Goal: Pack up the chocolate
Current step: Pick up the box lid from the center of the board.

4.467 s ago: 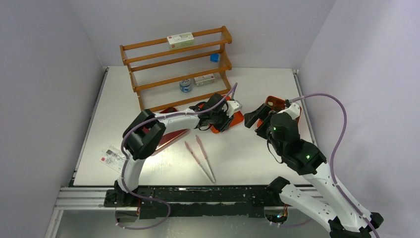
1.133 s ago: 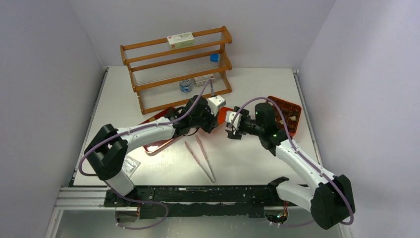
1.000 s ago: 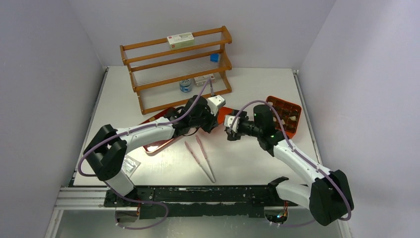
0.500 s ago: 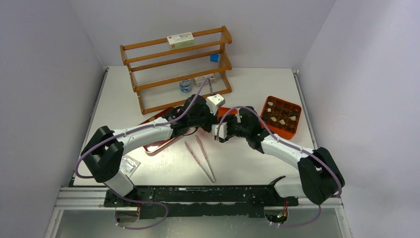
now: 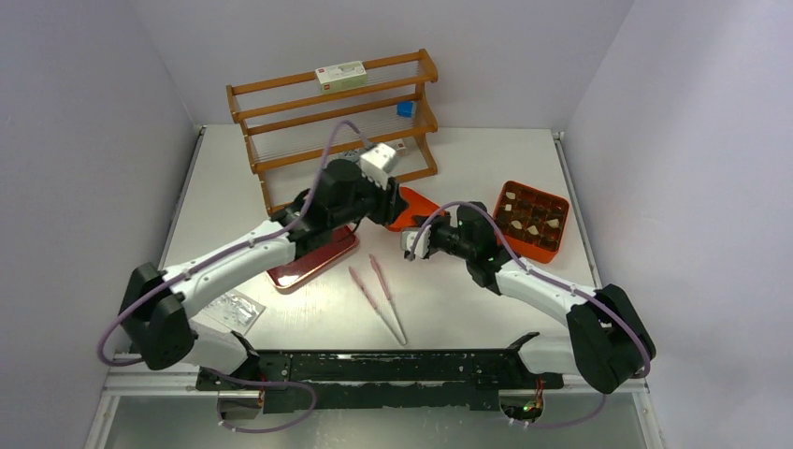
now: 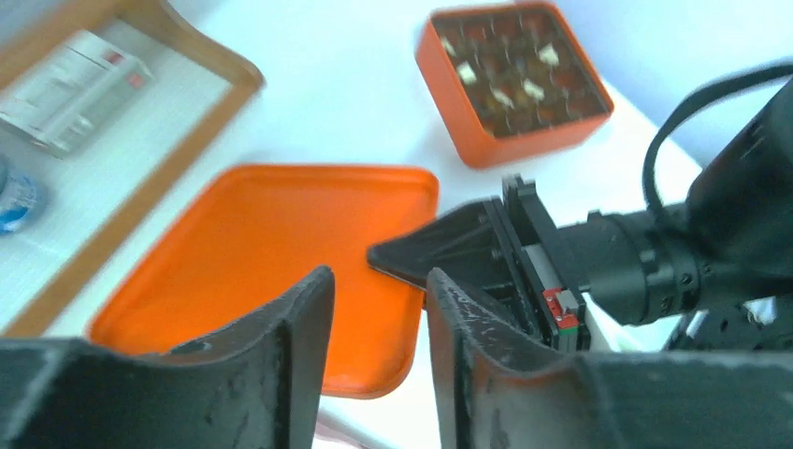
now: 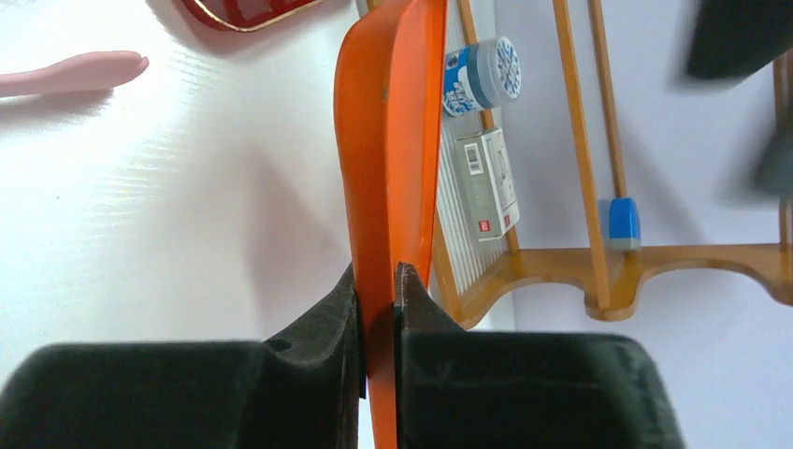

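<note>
Orange plastic sits pinched between the pads of the right end effector (image 7: 377,281): its jaws are closed tight on the rim of a flat lid (image 7: 391,140). In the right wrist view the lid shows edge-on, running away from the grip. The left end effector (image 6: 379,281) hovers just above the same lid with its fingers (image 6: 299,309) narrowly parted and nothing between them. We cannot tell whether the lid's far edge rests on the counter (image 5: 468,299) or hangs free.

The chocolate (image 6: 505,96) lies in the compartments of the orange box (image 5: 552,198), which stands on the counter well to the right of the lid. No loose pieces show elsewhere.

We judge the step in hand to be carrying the lid over and closing the box. A thin rim pinch lets a wide lid swing, so we would:
- move slowly and level it before the approach
- square its corners to the box from above
- lower it straight down, not slide it across the pieces

The left arm should lift clear first. The wooden rack (image 5: 332,122) stands close behind the lid, so the swing should go rightward, away from it. The pink tongs (image 5: 379,299) and the dark red tray (image 5: 313,262) lie on the near side, out of that path.
</note>
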Robot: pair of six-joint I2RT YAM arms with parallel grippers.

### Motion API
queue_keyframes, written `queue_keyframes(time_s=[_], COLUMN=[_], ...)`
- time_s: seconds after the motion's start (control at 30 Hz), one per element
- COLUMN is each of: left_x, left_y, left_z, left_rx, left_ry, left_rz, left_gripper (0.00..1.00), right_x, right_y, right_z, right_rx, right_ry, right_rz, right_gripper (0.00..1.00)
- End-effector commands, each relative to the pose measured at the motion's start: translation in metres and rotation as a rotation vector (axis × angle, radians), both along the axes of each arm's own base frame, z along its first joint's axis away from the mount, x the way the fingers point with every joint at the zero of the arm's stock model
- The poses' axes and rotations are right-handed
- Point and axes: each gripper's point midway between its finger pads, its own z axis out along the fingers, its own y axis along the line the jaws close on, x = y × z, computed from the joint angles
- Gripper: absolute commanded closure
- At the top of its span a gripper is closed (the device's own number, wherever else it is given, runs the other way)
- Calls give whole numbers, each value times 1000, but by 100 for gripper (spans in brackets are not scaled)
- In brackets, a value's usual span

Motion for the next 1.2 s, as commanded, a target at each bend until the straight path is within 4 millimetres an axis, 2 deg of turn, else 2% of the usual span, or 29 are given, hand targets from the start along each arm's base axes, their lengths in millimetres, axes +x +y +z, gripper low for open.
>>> queue_keyframes(time_s=[0.0,0.07,0.17,0.23,0.27,0.33,0.4,0.5,0.63,0.9,1.07,1.17], left_x=[12,10,4,-1,-3,-4,1,12,27,40,41,35], left_y=[26,37,54,62,64,66,67,62,41,-31,-78,-107], left_z=[82,112,141,154,158,159,147,123,94,46,2,-19], left_rx=[-182,-264,-345,-387,-406,-423,-416,-381,-354,-404,-415,-438], left_ry=[-88,-129,-143,-152,-155,-169,-161,-133,-88,-32,15,39], left_rz=[149,185,236,253,260,261,289,330,336,296,278,240], left_gripper=[48,43,40,41,42,44,48,50,55,57,54,54], right_x=[10,14,29,42,51,69,80,84,77,71,48,34], right_y=[-1,-1,-14,-25,-32,-48,-57,-67,-73,-119,-157,-172], right_z=[29,47,87,108,117,124,130,153,192,249,286,305], right_rx=[109,218,465,605,667,749,767,899,1064,1316,1505,1562], right_ry=[-4,69,148,213,247,326,399,483,482,365,253,195], right_rz=[-74,-138,-295,-428,-513,-704,-850,-987,-967,-1108,-1167,-1154], right_gripper=[100,100,100,98,94,93,94,94,100,100,100,100])
